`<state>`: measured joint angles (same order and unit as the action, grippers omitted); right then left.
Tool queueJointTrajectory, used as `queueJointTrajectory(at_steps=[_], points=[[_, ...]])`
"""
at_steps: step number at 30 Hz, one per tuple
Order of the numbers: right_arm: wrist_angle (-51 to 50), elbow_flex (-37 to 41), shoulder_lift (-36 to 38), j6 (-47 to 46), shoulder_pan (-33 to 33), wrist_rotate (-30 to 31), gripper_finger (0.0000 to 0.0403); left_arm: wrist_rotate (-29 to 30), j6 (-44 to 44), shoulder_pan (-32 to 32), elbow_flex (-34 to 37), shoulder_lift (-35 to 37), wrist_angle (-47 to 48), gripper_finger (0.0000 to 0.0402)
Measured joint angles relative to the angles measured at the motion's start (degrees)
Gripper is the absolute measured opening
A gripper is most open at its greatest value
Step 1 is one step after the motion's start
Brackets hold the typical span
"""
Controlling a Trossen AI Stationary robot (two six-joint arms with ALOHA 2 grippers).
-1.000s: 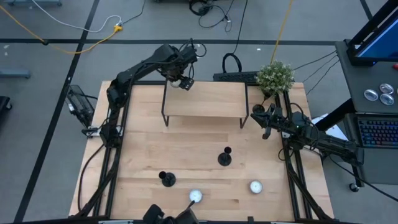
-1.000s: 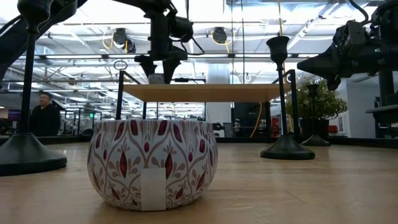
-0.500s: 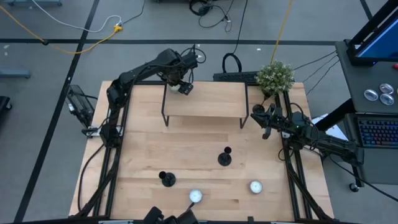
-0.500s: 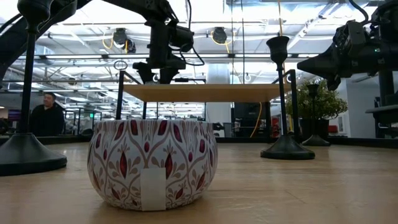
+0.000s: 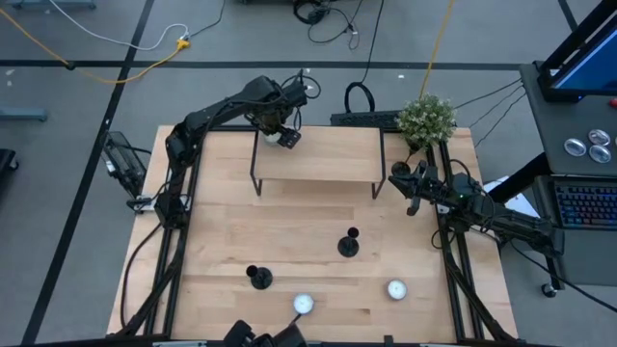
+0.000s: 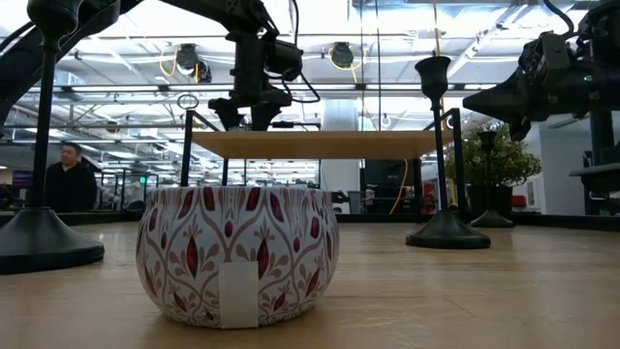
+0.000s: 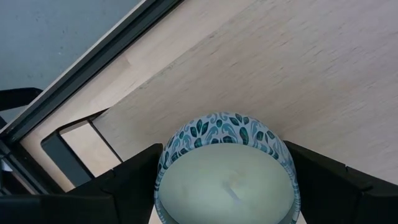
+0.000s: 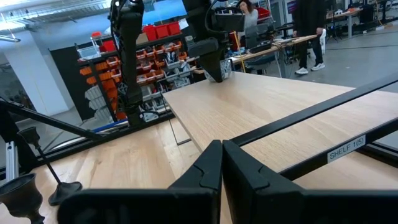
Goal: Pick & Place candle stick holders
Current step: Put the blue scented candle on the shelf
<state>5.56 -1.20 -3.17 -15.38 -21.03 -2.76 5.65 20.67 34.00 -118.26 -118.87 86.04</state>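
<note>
Overhead, wooden table (image 5: 212,212) – raised shelf (image 5: 318,154) – grey floor (image 5: 77,116).

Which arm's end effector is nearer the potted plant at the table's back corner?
Right. The right end effector sits just in front of the potted plant; the left end effector is across the raised shelf, holding a candle tin.

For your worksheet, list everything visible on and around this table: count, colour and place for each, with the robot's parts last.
Table: one, light wood.
Shelf: one, wood top, black legs, back of table.
Candle stick holders: three, black; two on open table, one farther back by the plant.
Front candle tins: two, pale wax, front of table.
Teal-leaf tin: one, on shelf.
Plant: one, green, back right corner.
People: two, one in dark clothes, one in a light top, room behind.
Left claw: over shelf, gripping teal-leaf tin.
Right claw: shut, right table edge.
</note>
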Motion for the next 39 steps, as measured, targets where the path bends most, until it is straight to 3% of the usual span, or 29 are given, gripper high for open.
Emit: queueJointTrajectory(at_steps=[16,39], points=[[0.0,0.0,0.0,0.0,0.0,0.0,0.0004,1.4,-0.6,0.0,0.0,0.0,0.7,0.0357],[0.0,0.0,0.0,0.0,0.0,0.0,0.0004,1.3,-2.6,0.1,0.0,1.3,1.4,0.0363]])
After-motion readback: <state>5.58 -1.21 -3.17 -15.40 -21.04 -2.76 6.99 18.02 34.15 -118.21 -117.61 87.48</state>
